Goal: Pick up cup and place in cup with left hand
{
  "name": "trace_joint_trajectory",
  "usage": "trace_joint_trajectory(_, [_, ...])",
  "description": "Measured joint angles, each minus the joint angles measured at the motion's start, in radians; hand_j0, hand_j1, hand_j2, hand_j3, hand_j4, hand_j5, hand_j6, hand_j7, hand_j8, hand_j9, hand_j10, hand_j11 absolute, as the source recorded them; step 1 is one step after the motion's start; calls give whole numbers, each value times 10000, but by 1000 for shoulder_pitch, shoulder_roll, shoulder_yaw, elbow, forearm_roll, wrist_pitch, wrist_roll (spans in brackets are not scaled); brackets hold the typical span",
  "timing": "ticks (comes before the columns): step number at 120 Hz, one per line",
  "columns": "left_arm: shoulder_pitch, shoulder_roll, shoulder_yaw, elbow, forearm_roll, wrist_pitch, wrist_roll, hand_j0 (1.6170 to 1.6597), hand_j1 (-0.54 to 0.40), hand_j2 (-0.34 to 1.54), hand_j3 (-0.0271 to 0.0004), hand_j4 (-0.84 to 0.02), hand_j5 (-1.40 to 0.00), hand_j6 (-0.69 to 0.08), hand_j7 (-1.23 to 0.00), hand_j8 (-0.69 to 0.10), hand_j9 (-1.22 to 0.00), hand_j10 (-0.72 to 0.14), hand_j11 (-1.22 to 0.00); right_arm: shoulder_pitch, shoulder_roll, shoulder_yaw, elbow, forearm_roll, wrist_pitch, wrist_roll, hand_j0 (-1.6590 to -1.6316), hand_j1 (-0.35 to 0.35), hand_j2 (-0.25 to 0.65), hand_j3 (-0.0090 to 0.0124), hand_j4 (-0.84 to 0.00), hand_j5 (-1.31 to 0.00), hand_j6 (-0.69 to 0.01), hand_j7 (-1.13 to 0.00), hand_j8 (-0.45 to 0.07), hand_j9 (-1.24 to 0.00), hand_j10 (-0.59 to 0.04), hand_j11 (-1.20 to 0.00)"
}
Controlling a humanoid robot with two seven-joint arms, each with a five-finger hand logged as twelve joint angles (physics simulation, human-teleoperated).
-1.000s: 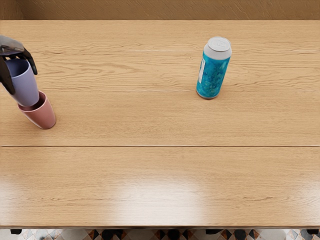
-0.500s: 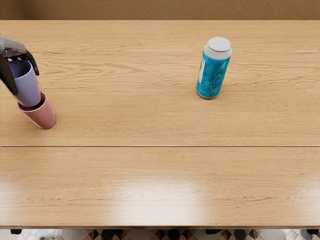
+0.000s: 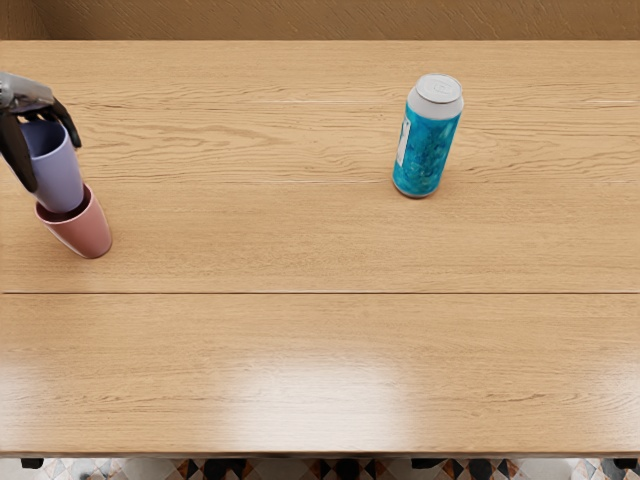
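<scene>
The smooth, tapered lavender cup [image 3: 60,182] has edged rightward, its base now at the mouth of the tapered pink cup [image 3: 86,233] on the wooden surface [image 3: 300,240]. The grey-and-black left hand [image 3: 27,97] grips it high, presumably keeping fingers clear for nesting.

I logged a wooden counter [image 3: 320,345] bearing a pink cup [image 3: 88,232] at left and, well apart, an upright blue can [image 3: 426,152].

Left hand [image 3: 28,95]: its back is grey, smooth and rounded, with a soft shine
Fingers [image 3: 17,155]: these are black, slim and slightly glossy
Small details: dark marks show on the grey near the picture's left edge, too tiny to identify
</scene>
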Motion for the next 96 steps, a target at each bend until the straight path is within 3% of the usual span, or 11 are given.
trace_joint_trajectory(39, [5, 1, -1, 3, -4, 22, 0, 16579, 1210, 459, 0, -2049, -2538, -1689, -2534, -1660, -2523, -1894, -2528, 0, 0, 0, 0, 0, 0, 0, -16580, -3478, -13, 0, 2, 8, 74, 0, 57, 6, 41, 4])
trace_joint_trajectory(59, [-5, 7, -6, 3, -20, 30, -2, 16580, 1872, 311, 0, -1441, -1792, -1288, -1790, -1273, -1784, -1369, -1785, 0, 0, 0, 0, 0, 0, 0, -16580, -3478, -13, 0, 2, 8, 74, 0, 57, 6, 41, 4])
trace_joint_trajectory(96, [-56, -1, -46, -6, -228, 26, -7, 16580, 2866, 117, 0, -574, -694, -548, -692, -542, -690, -553, -689, 0, 0, 0, 0, 0, 0, 0, -16580, -3478, -13, 0, 2, 8, 74, 0, 57, 6, 40, 4])
